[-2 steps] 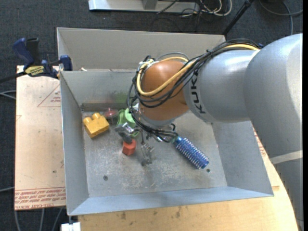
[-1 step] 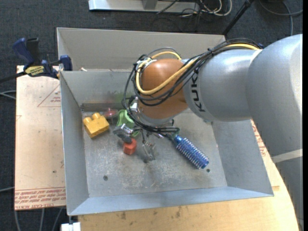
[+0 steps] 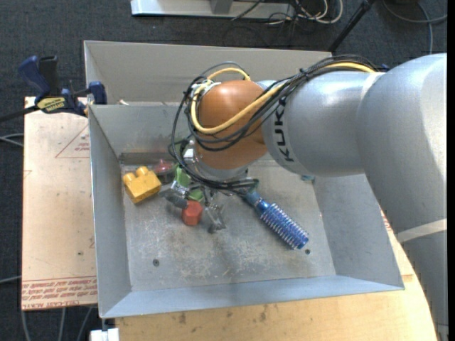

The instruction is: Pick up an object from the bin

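Straddling a small red block (image 3: 190,214), the end effector (image 3: 196,217) stands open, unclosed.

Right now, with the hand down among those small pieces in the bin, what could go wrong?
The hand sits low in a tight cluster: a red block, a green piece, and a yellow block just beyond. It may shove or snag a neighbour. The blue hairbrush lies with its handle right beside the hand, so lifting could drag it. The orange wrist cover hides part of the cluster, making any grip hard to check.
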`<state>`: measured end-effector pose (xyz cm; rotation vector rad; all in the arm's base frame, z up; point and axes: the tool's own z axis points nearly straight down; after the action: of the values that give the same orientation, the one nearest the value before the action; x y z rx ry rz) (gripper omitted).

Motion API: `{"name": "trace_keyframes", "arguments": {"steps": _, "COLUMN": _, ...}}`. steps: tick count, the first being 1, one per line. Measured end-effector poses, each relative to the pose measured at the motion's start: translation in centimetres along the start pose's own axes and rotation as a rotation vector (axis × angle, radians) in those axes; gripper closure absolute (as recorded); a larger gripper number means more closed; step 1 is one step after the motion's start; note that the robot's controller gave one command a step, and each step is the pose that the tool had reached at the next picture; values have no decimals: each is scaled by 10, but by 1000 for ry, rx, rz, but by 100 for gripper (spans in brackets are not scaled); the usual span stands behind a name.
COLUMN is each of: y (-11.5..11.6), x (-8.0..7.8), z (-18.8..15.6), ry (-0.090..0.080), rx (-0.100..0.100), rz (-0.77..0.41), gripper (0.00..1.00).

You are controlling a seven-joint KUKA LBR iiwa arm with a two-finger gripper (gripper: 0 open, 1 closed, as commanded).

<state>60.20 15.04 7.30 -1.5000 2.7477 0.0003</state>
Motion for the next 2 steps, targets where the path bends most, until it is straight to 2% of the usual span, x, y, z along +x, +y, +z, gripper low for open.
{"name": "trace_keyframes", "arguments": {"steps": 1, "y": 0, "x": 1, "z": 0, "ry": 5, "rx": -3, "rz": 1, "gripper": 100}}
{"name": "trace_keyframes", "arguments": {"steps": 2, "y": 41, "x": 47, "z": 0, "ry": 2, "rx": -5, "rz": -874, "gripper": 100}}
